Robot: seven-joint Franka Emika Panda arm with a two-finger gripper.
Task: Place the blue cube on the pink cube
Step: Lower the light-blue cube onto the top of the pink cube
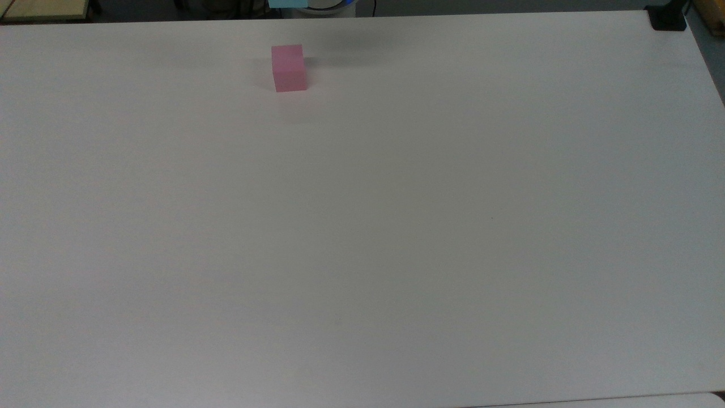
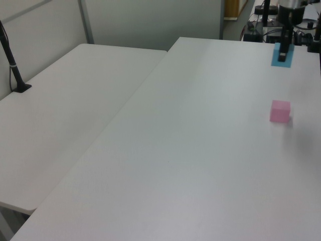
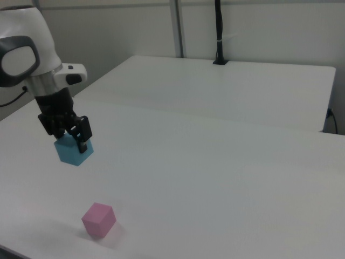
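One robot arm, two cubes and two white tables make up what we see, and we place everything against the pink cube (image 3: 98, 219).

Going left to right in the right view, we first meet the arm's white body, and below it the black gripper (image 3: 69, 137), its fingers clamped on the blue cube (image 3: 74, 151). This cube hangs in the air, clear of the table (image 3: 226, 183), above the pink cube and a little toward the right view's left. Next comes the pink cube itself, resting flat on the table near the front edge, with nothing touching it. Beyond it, toward the right view's upper right, lies the second table (image 3: 232, 86), with a black post (image 3: 219, 32) standing at its far edge.

In the left view the blue cube (image 2: 282, 55) hangs past the pink cube (image 2: 280, 111), farther up the frame, held by the gripper (image 2: 283, 51). In the top view the pink cube (image 1: 289, 68) sits near the table's far edge, and a sliver of blue cube (image 1: 288, 3) shows at the frame's top edge, just beyond it.

We judge the step in hand to be the carry: the blue cube is lifted but not yet over its target. The next move, as we read it, calls for centring the blue cube squarely over the pink cube, lowering it until the faces meet, and only then letting go.

Our count: one blue cube, one pink cube, one gripper, two tables.
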